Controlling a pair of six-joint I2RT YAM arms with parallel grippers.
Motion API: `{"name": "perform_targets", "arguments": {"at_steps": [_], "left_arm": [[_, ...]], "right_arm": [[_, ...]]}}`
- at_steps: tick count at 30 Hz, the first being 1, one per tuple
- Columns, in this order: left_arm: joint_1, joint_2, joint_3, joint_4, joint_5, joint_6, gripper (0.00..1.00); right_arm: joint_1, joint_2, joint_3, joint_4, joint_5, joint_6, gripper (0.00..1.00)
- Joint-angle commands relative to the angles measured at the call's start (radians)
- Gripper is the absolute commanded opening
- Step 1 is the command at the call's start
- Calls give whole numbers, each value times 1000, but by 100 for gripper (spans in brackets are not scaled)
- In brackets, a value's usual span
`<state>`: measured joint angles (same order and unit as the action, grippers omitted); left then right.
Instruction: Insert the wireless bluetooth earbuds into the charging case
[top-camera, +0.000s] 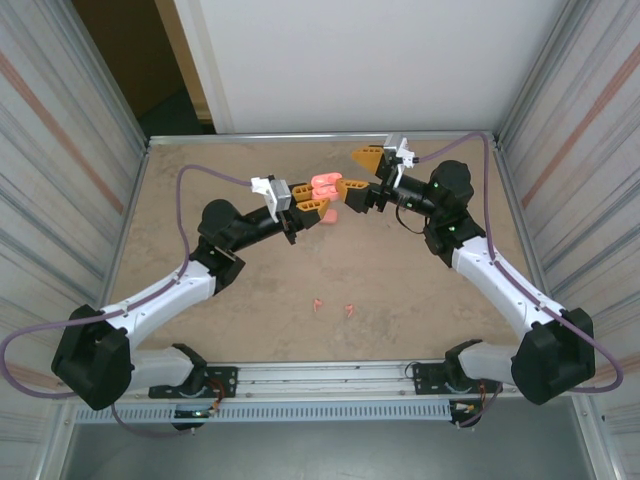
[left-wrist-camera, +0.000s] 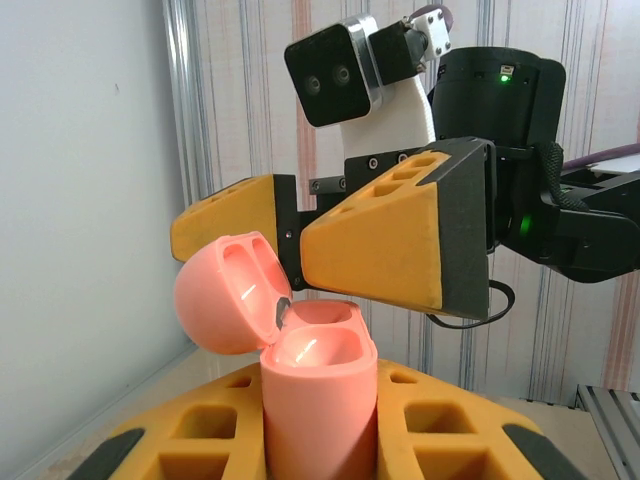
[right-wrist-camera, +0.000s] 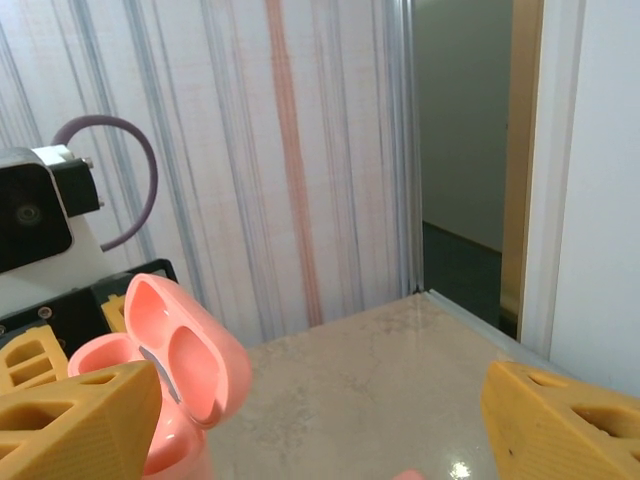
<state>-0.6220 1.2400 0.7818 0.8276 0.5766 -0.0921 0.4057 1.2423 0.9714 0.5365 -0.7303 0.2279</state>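
Pink case (left-wrist-camera: 318, 400), one, held by left jaws; right jaws wide; two earbuds (top-camera: 318, 304) loose.

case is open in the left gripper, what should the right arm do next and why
Probably lower the open, empty right gripper to the tiny salmon-pink earbuds lying on the table: the rounded pink charging case, lid open, looks empty inside.

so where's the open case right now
Top view: over the table's far centre, case clamped in the left gripper, with the open right gripper just right of it.
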Motion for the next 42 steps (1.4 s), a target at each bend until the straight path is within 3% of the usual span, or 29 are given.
{"name": "perform_targets", "arguments": {"at_steps": [1,12,17,31,42], "left_arm": [[-2,-20,28,-3,-1,20,0],[1,-76,-4,-68,-134,55,0],[17,-132,-26,-116,-172,77,0],[45,-281,-103,-189,-241,117,0],[49,-359,-133,-254,-270,156,0]], "right_arm": [[-5,-27,36,-14,4,-4,82],[-21,-133,10,-157,64,-70,84],[-27,-171,12,-240,124,-69,99],[-77,-228,-27,-332,372,72,99],[-114,-215,-22,-473,302,149,99]]}}
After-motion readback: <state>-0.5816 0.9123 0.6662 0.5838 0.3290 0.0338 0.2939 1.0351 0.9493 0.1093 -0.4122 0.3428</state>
